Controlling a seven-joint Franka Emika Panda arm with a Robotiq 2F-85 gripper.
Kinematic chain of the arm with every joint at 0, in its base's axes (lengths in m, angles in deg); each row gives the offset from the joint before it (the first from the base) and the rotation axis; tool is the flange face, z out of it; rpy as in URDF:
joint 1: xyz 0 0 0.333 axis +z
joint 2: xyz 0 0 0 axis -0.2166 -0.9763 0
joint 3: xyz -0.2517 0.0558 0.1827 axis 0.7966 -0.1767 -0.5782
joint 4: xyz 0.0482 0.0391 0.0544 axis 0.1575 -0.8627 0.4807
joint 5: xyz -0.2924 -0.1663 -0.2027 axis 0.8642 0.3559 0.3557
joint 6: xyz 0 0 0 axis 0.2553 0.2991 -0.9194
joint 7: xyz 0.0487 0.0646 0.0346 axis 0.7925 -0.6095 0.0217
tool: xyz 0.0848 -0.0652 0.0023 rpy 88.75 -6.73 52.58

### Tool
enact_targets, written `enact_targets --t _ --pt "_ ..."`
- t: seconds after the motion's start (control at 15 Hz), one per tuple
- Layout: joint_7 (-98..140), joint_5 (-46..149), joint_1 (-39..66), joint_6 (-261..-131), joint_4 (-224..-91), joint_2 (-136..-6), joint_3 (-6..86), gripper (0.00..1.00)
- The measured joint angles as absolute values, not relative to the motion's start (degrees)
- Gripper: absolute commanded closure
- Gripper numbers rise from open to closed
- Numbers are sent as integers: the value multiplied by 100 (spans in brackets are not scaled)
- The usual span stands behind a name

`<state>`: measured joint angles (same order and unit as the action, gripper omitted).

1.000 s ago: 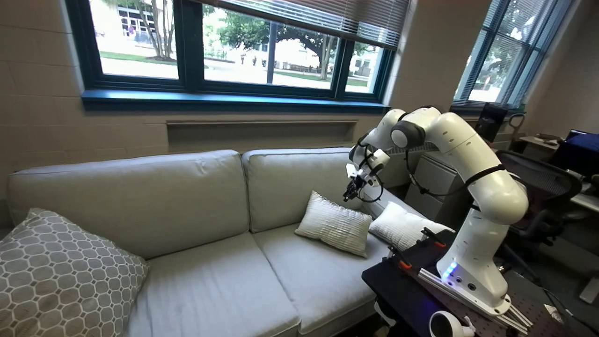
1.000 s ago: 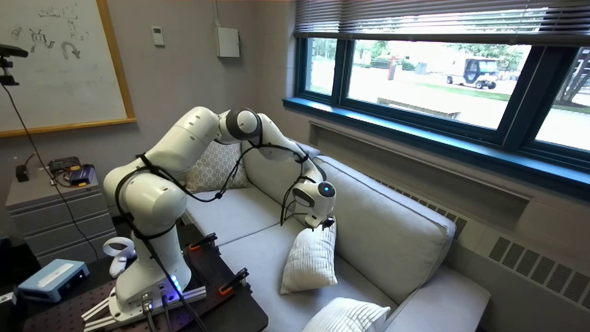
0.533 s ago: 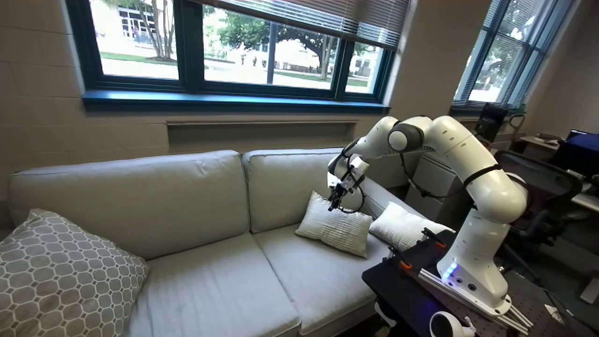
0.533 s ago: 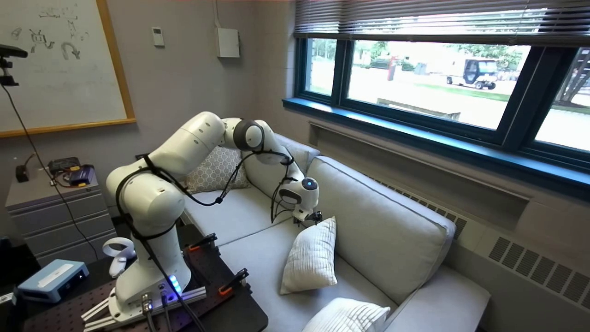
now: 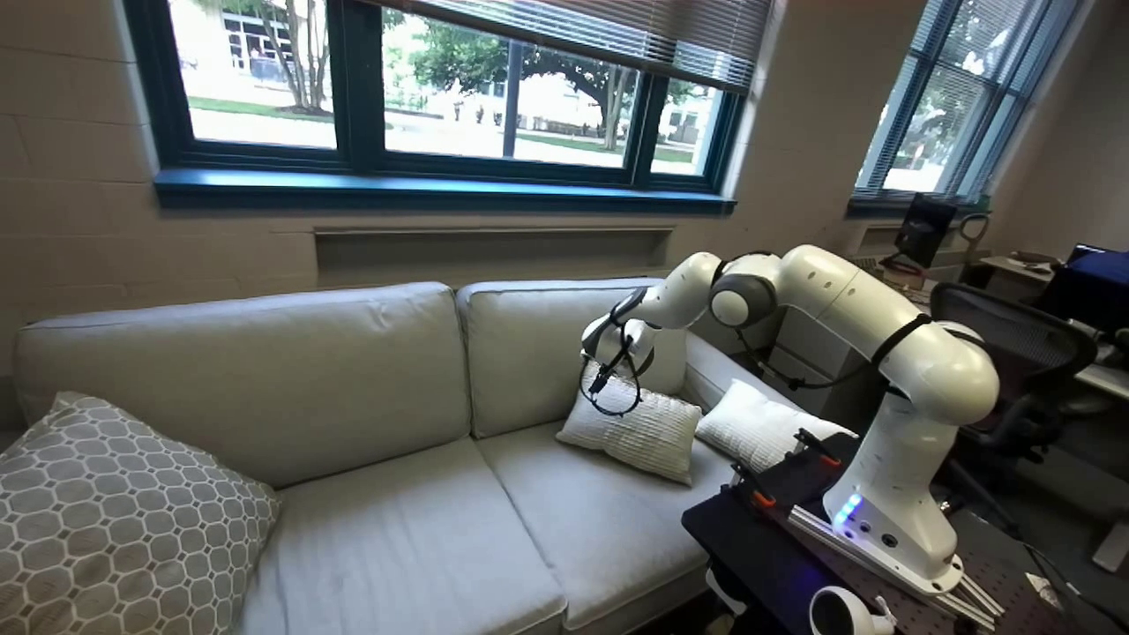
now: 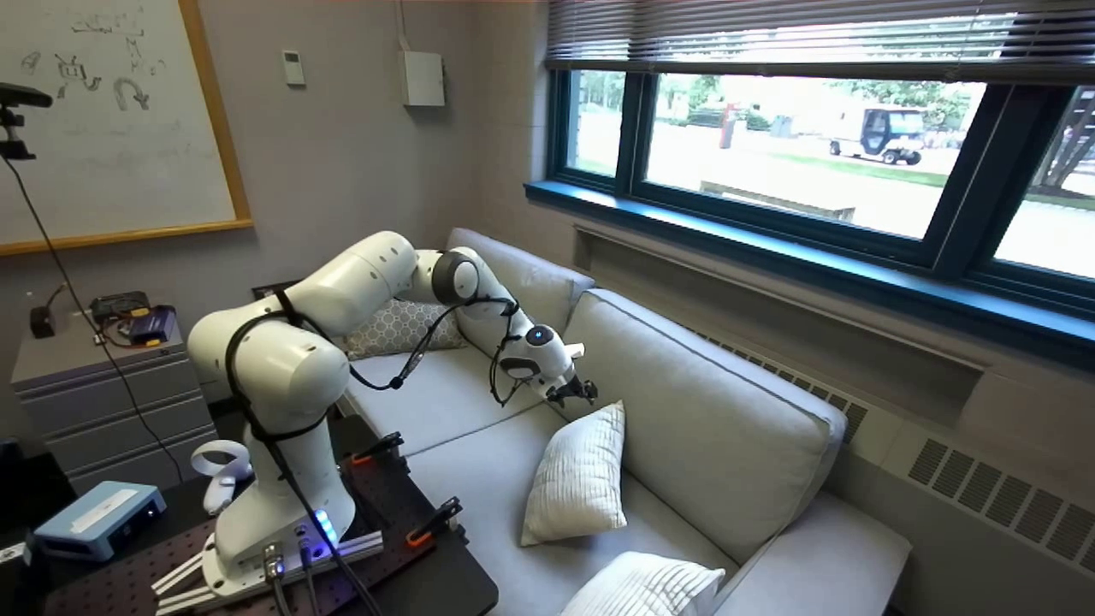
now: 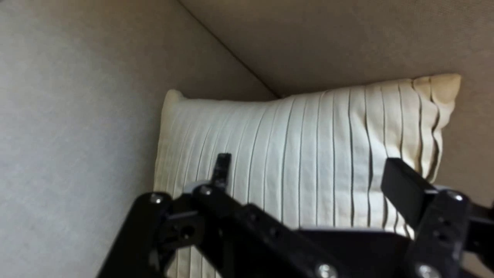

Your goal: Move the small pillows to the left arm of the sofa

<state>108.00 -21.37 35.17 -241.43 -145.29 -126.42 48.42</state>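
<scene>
Two small white pleated pillows rest at one end of the grey sofa (image 5: pixel 397 520). The nearer-to-hand pillow (image 6: pixel 575 479) leans with one corner raised toward the backrest; its ribbed face, the pillow (image 7: pixel 308 127), fills the wrist view's middle. Beside the end armrest lies the other pillow (image 5: pixel 763 423), partly cut off in an exterior view as pillow (image 6: pixel 650 589). My gripper (image 6: pixel 573 392) hangs near the first pillow's upper corner. In the wrist view the gripper (image 7: pixel 305 164) is open, its fingers wide apart with nothing gripped. Only one sofa arm (image 6: pixel 825 556) shows; whether it is the left arm I cannot tell.
A large patterned pillow (image 5: pixel 132 511) occupies the sofa's opposite end. The backrest cushion (image 6: pixel 701 402) rises close behind my hand. My base stands on a dark table (image 6: pixel 428 565) with clamps (image 6: pixel 436 520) along its edge, beside the sofa seat.
My hand has moved toward the patterned pillow's end of the sofa and tilted, while the arm's elbow has come lower. Both white pillows have stayed where they were.
</scene>
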Motion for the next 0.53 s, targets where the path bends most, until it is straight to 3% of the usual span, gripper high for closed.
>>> enact_targets --t 0.33,0.53 --pt "12991 -2279 4759 -23585 -14237 -13846 6465 0" --pt "14295 -1422 5069 -23161 -14328 -14080 6791 0"
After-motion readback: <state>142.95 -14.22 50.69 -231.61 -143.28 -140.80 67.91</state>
